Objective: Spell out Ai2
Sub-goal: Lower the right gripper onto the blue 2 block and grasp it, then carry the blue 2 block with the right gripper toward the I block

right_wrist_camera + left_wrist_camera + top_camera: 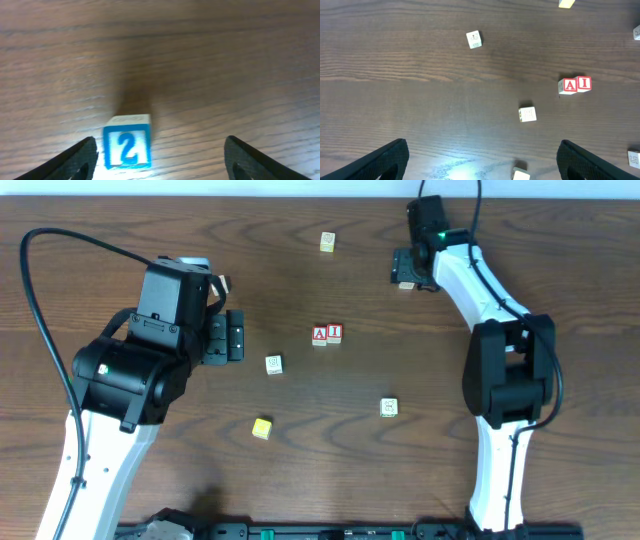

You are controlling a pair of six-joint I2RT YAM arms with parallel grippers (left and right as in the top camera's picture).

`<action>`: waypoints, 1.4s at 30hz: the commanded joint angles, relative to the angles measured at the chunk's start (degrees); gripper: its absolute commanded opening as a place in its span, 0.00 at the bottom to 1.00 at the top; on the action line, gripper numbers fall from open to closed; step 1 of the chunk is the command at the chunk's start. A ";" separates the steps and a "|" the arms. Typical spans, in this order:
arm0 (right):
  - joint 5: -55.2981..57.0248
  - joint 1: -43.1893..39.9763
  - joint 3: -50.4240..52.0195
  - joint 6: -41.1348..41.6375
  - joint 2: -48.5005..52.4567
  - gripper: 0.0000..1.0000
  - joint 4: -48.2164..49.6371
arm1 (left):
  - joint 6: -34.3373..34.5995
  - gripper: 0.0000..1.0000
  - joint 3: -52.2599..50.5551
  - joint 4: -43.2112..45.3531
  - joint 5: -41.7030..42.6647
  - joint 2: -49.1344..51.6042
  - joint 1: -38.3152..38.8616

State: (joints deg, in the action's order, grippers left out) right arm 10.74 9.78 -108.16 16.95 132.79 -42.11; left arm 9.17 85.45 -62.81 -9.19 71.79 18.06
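Note:
A red letter "A" block (319, 334) and a red "I" block (334, 333) stand side by side, touching, mid-table; both show in the left wrist view, "A" block (568, 85) and "I" block (584, 83). A blue "2" block (127, 147) lies at the far right (406, 283). My right gripper (405, 268) is open around it (157, 155), with the block close to the left finger. My left gripper (235, 337) is open and empty, left of the "A" block, high above the table (482, 160).
Loose blocks lie about: a pale one at the far middle (328, 242), a white one (274, 364) below-left of the "A", a yellow one (262, 428) near the front, a white one (388, 407) at the right. Another block (474, 39) shows in the left wrist view.

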 commanded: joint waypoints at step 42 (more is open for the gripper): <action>-5.55 5.01 -0.59 3.61 -15.08 0.23 -5.66 | 0.70 0.95 0.26 -1.18 0.20 0.09 -0.04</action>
State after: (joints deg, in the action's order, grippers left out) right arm 3.86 14.04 -107.94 20.38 126.58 -47.11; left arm 9.17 85.45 -63.31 -9.21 71.81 18.06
